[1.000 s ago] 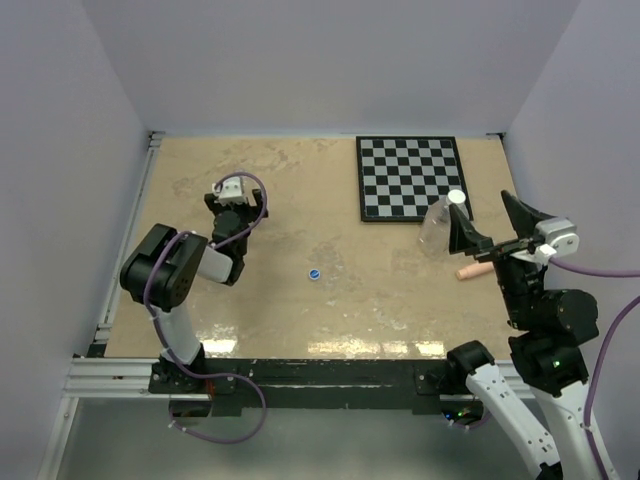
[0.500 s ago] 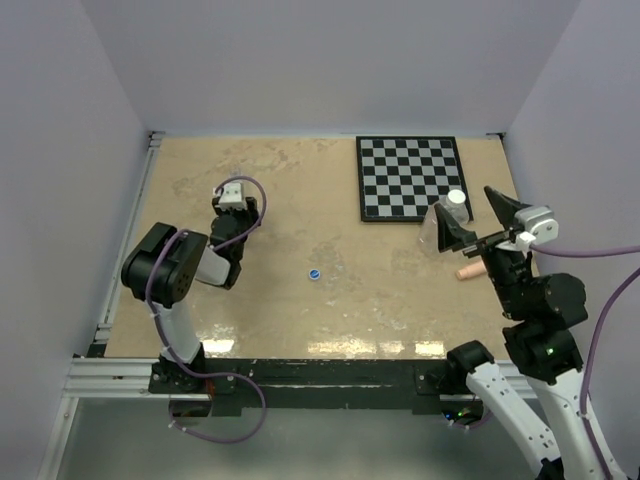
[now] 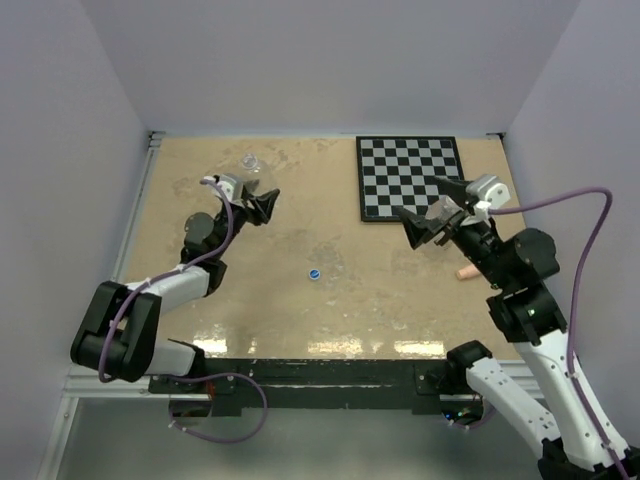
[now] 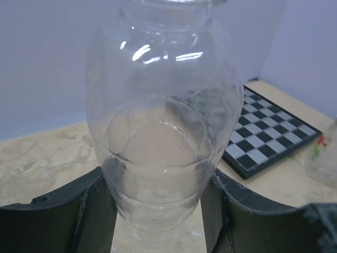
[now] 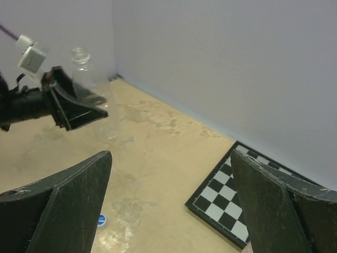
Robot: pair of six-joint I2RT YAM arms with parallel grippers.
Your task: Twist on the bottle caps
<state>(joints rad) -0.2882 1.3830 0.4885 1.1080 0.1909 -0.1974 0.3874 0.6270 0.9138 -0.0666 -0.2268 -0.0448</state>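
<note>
While the left arm (image 3: 186,282) stretches forward, its fingers (image 4: 253,221) clamped on a clear bottle (image 4: 163,132), the right fingers (image 5: 63,205) gape empty.

Checkered board (image 3: 405,175) far right, pinkish stick (image 3: 466,271) nearer, tan table (image 3: 300,310)

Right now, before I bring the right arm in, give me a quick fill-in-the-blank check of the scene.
1. The left gripper is shut on the plain clear ___.
2. The bottle has no ___ on its neck.
3. The right gripper has its jaws ___, with nothing between them.
4. The loose cap lying on the table between the arms is coloured ___.

Missing words: bottle; cap; open; blue.
</note>
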